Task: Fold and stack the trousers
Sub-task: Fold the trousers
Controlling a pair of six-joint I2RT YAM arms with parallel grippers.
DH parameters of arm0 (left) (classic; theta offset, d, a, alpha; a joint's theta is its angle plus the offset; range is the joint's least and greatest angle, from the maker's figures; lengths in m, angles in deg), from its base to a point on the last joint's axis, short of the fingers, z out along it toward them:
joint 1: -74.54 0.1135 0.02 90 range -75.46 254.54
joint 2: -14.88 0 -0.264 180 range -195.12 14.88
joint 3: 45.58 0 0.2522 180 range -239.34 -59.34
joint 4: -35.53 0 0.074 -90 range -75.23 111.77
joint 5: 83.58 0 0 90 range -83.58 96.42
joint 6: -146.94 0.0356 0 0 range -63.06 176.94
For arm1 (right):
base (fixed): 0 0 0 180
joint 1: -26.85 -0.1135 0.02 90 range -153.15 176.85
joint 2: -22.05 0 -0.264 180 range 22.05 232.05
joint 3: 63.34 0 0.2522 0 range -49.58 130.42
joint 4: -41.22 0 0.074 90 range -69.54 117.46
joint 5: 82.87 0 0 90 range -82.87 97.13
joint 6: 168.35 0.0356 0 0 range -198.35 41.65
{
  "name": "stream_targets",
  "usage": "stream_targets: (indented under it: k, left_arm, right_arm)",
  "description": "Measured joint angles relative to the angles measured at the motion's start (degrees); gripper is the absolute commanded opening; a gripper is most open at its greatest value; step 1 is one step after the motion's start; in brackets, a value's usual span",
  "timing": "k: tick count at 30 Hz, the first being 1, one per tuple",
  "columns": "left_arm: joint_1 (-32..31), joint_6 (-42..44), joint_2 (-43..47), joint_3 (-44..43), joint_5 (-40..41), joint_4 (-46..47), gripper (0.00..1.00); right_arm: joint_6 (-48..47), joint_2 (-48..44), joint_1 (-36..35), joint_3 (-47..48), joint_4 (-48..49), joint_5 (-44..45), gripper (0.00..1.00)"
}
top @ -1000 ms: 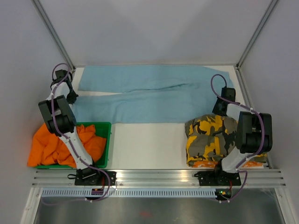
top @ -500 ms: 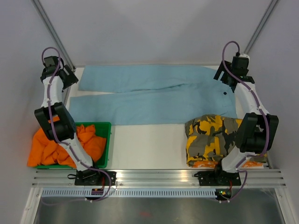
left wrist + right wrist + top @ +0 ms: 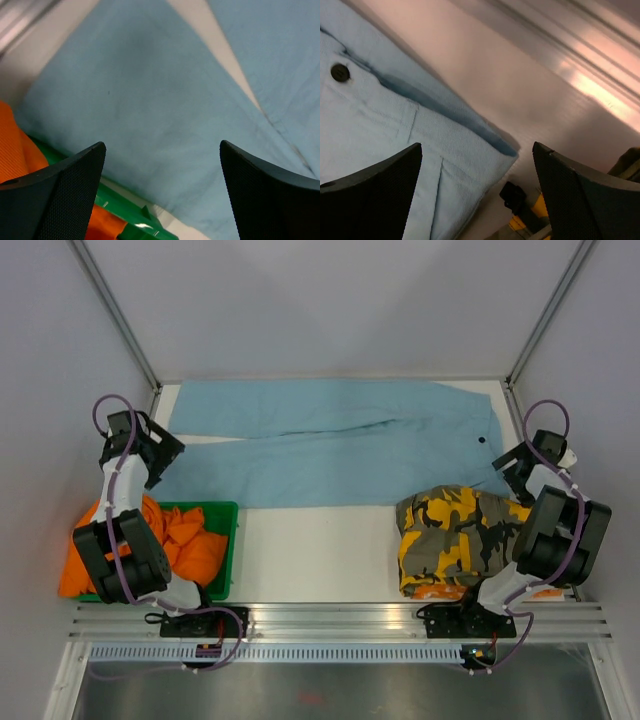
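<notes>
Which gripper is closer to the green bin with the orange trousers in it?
Left. The left gripper hangs open just past the green bin's far edge, over the light-blue trousers. The right gripper is across the table, beside the camouflage trousers.

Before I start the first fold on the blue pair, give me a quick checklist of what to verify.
1. Left jaws open, holding nothing: ok.
2. Right jaws open, holding nothing: ok.
3. Light-blue trousers spread flat, legs toward the left, waist to the right: ok.
4. Camouflage trousers folded and clear of the blue waist: cannot tell, their edges meet in the top view.
5. Orange trousers contained in the green bin: not ok, cloth spills over its left side.
</notes>
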Motion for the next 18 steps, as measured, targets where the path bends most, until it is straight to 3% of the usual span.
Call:
stream_targets:
  k: [4,12,16,18]
  left_arm:
    - [0.0,-3.3,2.7,8.3,-1.3,0.7,0.99]
    - [0.0,-4.2,2.7,8.7,-3.0,3.9,0.99]
    - [0.0,-4.6,2.7,8.7,-3.0,4.4,0.99]
    - [0.0,-4.8,2.7,8.7,-3.0,4.4,0.99]
  right_arm:
    - [2.6,-0.7,-1.0,-5.2,3.9,-2.8,0.95]
    - [2.9,1.3,-1.2,-7.0,11.7,-6.8,0.88]
    - [4.0,3.0,-1.2,-7.5,15.0,-7.2,0.75]
    - [4.5,3.9,-1.1,-7.4,16.8,-7.2,0.56]
